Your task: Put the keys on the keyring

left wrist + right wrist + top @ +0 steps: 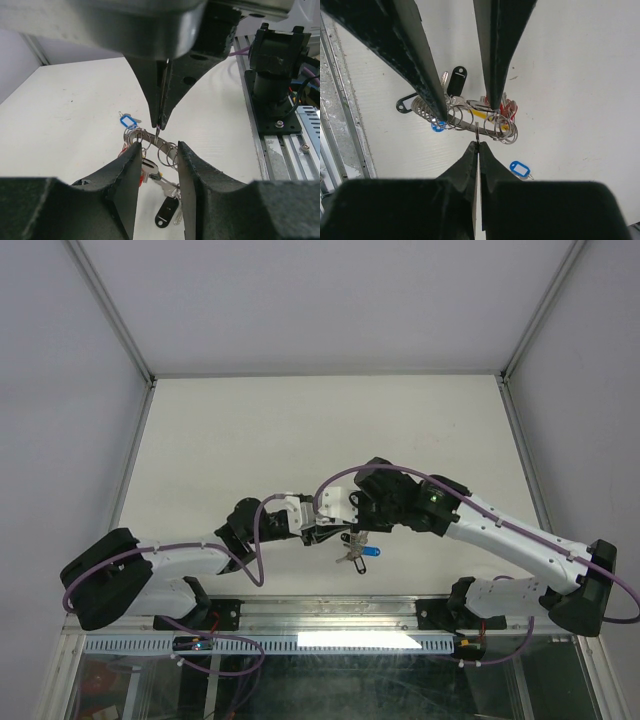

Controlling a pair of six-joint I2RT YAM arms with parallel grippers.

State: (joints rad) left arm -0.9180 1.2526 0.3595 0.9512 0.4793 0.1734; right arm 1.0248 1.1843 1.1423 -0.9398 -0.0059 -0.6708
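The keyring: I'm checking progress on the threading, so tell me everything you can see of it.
The keyring is a silvery-grey ribbed metal band, seen edge-on as a bar between the two grippers. Several small wire rings are strung on it, carrying keys with black, red, yellow and blue tags. The right gripper, jaws shut, meets its edge; the left gripper straddles it with jaws apart, and whether it clamps cannot be told.
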